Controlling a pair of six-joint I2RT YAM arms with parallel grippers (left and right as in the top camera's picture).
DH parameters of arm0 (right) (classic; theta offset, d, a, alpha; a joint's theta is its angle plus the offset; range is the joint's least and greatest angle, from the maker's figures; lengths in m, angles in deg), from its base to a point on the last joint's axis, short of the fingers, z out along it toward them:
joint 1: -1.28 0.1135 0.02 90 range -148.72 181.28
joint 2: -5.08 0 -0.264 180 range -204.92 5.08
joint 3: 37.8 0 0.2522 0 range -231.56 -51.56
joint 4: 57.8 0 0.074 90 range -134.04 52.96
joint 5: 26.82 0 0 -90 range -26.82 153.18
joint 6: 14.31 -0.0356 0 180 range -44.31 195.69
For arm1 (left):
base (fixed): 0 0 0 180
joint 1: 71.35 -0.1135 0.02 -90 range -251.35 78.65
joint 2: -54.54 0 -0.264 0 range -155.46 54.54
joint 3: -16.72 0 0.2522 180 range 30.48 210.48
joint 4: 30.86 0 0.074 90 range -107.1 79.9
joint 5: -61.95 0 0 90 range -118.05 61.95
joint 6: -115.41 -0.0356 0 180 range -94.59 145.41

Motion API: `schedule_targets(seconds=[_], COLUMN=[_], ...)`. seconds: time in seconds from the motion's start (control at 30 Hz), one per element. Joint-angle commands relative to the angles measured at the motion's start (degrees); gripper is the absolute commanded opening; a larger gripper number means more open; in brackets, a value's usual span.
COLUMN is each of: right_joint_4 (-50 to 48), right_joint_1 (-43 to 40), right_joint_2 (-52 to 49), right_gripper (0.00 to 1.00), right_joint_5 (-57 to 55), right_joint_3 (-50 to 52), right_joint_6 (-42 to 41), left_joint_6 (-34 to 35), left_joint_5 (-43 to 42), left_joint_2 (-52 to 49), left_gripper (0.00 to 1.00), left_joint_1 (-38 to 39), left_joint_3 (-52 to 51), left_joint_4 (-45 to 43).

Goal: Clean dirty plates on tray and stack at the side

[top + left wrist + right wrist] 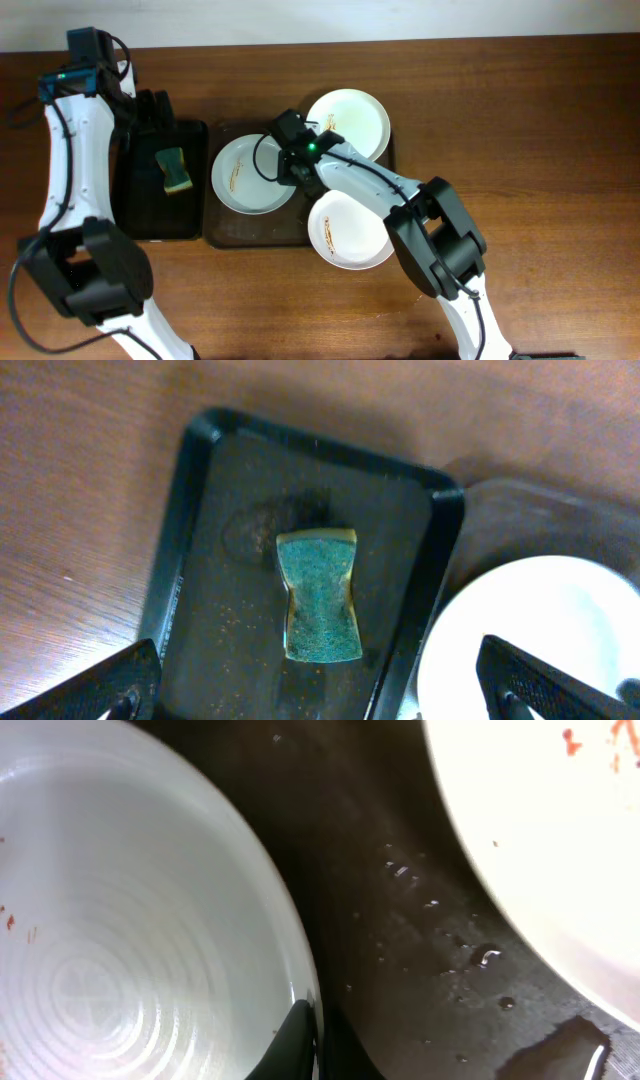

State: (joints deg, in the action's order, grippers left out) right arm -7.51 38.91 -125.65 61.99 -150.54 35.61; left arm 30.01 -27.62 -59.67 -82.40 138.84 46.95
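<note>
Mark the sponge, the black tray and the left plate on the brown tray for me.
sponge (318, 595), left wrist view, middle of its green top face.
black tray (215, 540), left wrist view, bare floor left of the sponge.
left plate (240, 182), overhead view, bare white centre.

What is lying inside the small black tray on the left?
A single green sponge lies in the black tray. A dark smudge shows at its far end, and fine specks are scattered around it. Whatever is beneath the sponge is covered.
</note>
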Motion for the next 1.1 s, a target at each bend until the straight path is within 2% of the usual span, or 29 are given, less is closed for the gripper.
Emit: schedule_targets(seconds=[0.0,0.07,0.2,0.3,0.33,0.5,0.63,0.73,0.87,0.9,1.07], right_joint_4=[2.80,3.13,1.75,0.76,0.55,0.13,0.11,0.07,0.07,0.04,-0.24], right_joint_1=[-2.93,-3.54,-3.13,-2.27,-1.99,-1.68,-1.66,-1.68,-1.68,-1.68,-1.68], right_joint_2=[-1.64,-1.64,-1.64,-1.64,-1.64,-1.64,-1.64,-1.64,-1.64,-1.66,-1.64], right_gripper=[0.04,0.04,0.04,0.04,0.04,0.04,0.04,0.04,0.04,0.04,0.04], right_joint_5=[3.19,3.17,3.17,3.13,3.10,3.10,3.10,3.10,3.10,3.10,3.15], right_joint_3=[1.66,1.66,1.66,1.66,1.66,1.66,1.66,1.66,1.66,1.66,1.66], right_joint_6=[0.85,0.85,2.12,2.89,3.21,3.21,3.21,3.21,3.19,3.19,3.19], left_joint_6=[0.52,0.59,3.67,3.74,3.76,4.42,10.21,10.19,10.16,10.16,8.48], left_joint_5=[-1.29,-4.76,-5.33,-5.35,-5.38,-5.03,1.03,0.90,0.90,0.90,0.87], left_joint_2=[-6.12,-9.51,-13.22,-14.64,-15.08,-17.18,-18.84,-20.09,-20.37,-20.37,-19.91], left_gripper=[0.95,0.82,0.74,0.66,0.60,0.55,0.49,0.38,0.14,0.02,0.01], left_joint_1=[0.00,0.02,0.00,0.07,0.13,0.87,0.81,0.83,0.81,0.81,0.81], left_joint_3=[0.44,0.44,0.44,0.44,0.44,0.44,0.44,0.44,0.44,0.44,2.91], left_joint_4=[0.50,0.48,1.55,1.57,1.92,3.85,3.54,2.51,1.11,1.07,2.71])
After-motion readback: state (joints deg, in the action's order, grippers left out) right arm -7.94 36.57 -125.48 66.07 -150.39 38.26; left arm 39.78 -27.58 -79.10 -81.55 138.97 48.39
